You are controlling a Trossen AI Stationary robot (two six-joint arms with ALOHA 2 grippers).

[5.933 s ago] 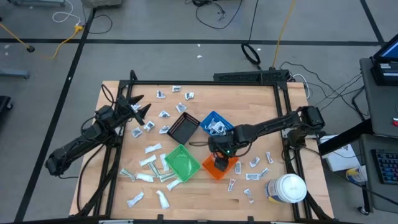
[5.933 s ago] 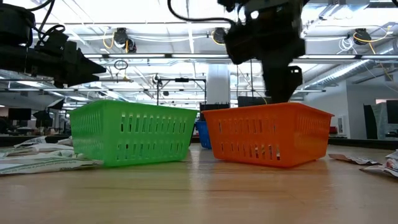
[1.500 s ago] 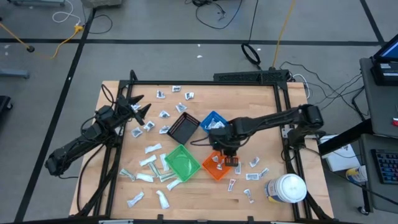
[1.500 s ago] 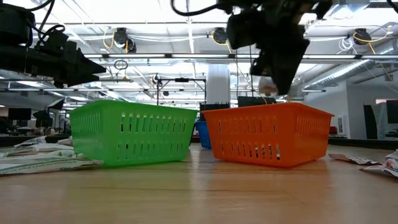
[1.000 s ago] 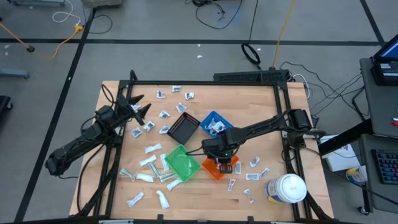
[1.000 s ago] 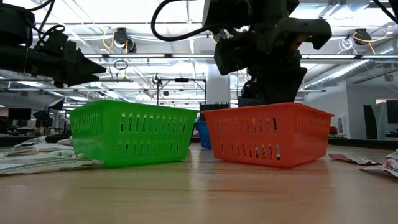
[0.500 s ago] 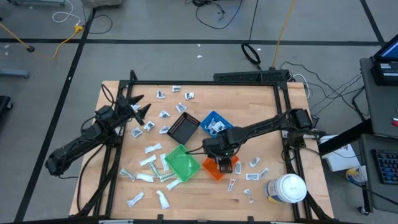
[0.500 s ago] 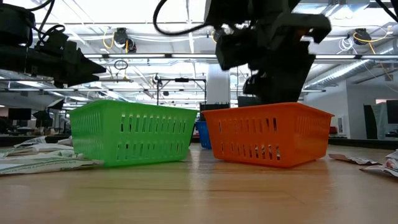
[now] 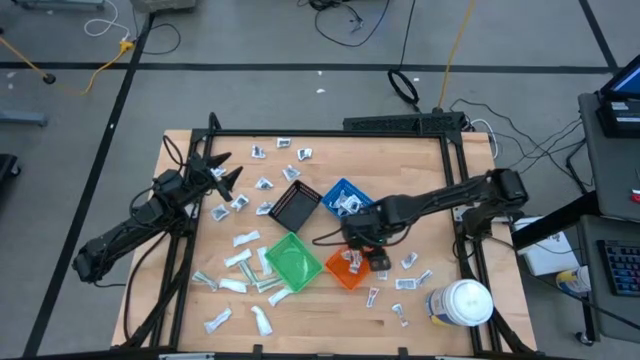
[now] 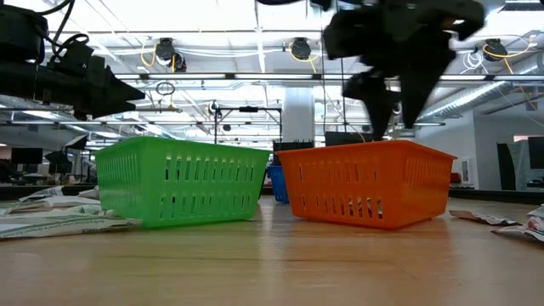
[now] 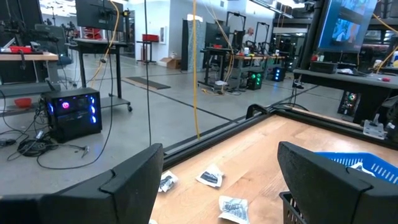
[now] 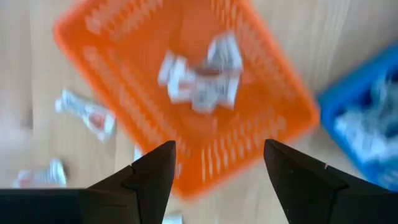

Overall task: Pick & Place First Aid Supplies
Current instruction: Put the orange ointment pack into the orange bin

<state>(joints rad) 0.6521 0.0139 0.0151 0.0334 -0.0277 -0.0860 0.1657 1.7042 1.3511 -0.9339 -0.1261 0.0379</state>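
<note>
My right gripper [image 12: 214, 163] hangs directly over the orange bin [image 12: 186, 93], fingers spread apart and nothing between them. Straight below me a small clump of white packets [image 12: 199, 78] lies on the bin's floor — so I judge the drop step done here, and the next pick is what comes up.

The nearest loose first aid supplies [image 9: 408, 262] lie on the wood just beyond the orange bin, on the side toward my own arm's base; a few more sit nearer the white jar [image 9: 460, 303]. The blue bin [image 9: 345, 197] is just behind my wrist and the green bin [image 9: 293, 263] on the far side of the orange one.

The next move, as I read it, calls for lifting clear of the bin rim, swinging out over one of those close packets, and coming down with fingers straddling it — they lie flat, so a low, square approach matters.

My left gripper [image 11: 217, 180] waits spread wide and empty at the table's far edge, scattered packets [image 11: 210, 177] ahead of it.
</note>
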